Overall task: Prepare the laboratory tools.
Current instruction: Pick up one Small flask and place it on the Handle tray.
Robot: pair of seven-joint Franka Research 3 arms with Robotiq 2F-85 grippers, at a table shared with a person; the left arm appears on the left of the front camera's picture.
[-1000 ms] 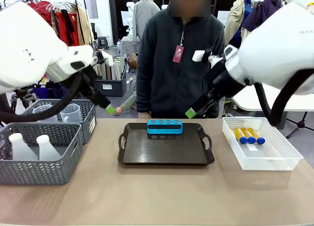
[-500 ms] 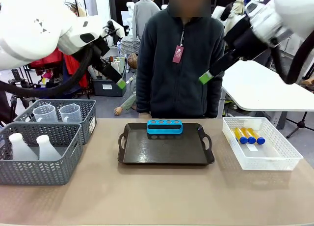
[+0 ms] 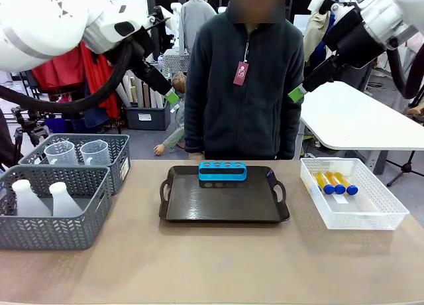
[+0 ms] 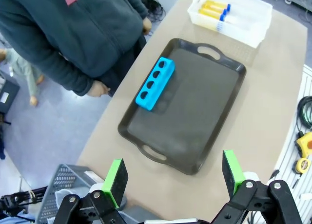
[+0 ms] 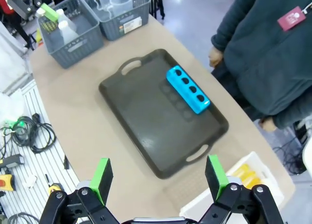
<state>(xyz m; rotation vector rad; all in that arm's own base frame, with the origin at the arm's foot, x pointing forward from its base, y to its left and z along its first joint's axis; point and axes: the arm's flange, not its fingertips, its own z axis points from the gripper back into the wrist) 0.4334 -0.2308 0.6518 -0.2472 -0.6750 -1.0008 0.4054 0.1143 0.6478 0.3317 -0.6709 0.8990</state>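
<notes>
Left gripper hangs high above the tabletop, on the left at about the chest height of the person standing at the far side. Its wrist view shows the two green-padded fingers spread wide with nothing between them. The right gripper is raised to much the same height on the right, and its fingers likewise stand wide apart, holding nothing.

One dark tray with two handles lies at the middle of the tabletop. One blue rack, with four holes in a row, stands on the tray along its far edge, nearest the person.

To the right, apart from the tray, sits one white lattice bin. Three blue-capped tubes of orange-yellow liquid lie side by side in its far half, caps pointing toward the robot's side.

On the left stand two grey mesh baskets, one behind the other. The near basket holds two translucent white conical flasks, upright and next to each other. The far basket holds two clear measuring beakers, also upright and side by side. Both baskets are well apart from the tray.
</notes>
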